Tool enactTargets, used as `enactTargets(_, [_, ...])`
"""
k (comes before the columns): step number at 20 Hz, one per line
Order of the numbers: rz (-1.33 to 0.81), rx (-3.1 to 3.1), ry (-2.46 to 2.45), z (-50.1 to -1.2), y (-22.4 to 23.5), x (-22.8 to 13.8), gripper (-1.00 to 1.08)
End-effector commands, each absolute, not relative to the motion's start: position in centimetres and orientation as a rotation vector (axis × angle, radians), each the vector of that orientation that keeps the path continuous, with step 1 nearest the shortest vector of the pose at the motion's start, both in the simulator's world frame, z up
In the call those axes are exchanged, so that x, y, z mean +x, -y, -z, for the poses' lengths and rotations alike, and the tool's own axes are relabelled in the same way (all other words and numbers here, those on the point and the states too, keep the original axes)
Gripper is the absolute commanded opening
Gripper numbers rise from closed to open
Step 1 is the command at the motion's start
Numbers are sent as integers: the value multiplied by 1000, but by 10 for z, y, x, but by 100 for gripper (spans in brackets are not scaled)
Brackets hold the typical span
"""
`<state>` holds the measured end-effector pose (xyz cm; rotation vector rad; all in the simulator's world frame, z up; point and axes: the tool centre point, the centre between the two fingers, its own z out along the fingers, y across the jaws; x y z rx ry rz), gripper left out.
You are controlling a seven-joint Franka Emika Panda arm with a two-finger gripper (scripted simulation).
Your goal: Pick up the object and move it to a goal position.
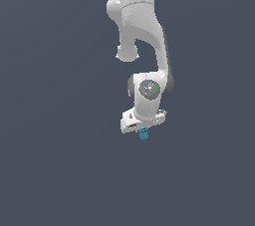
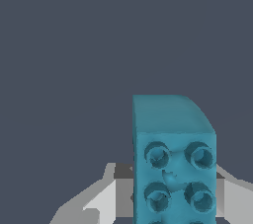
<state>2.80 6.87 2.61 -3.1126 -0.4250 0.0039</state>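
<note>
The object (image 1: 144,134) is a tiny teal-blue block hanging just under the white hand of the arm in the exterior view. In the wrist view the object (image 2: 174,159) fills the near field, its face with round bumps turned to the camera. My gripper (image 1: 142,131) is shut on it, the block sitting between the fingers (image 2: 106,201), which show grey and white on either side. The fingertips themselves are hidden behind the block. No goal marker shows in either view.
Only a flat dark grey-blue background surrounds the arm (image 1: 139,31) in both views. No other objects, containers or edges are visible.
</note>
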Motion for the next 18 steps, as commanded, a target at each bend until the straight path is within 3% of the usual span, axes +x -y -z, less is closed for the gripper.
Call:
enactTargets(1, [0, -3113, 425, -34, -69, 29, -100])
enactTargets(9, [-1, -3113, 426, -89, -69, 33, -100])
enactTargets(18, [-1, -3113, 426, -191, -69, 40, -100])
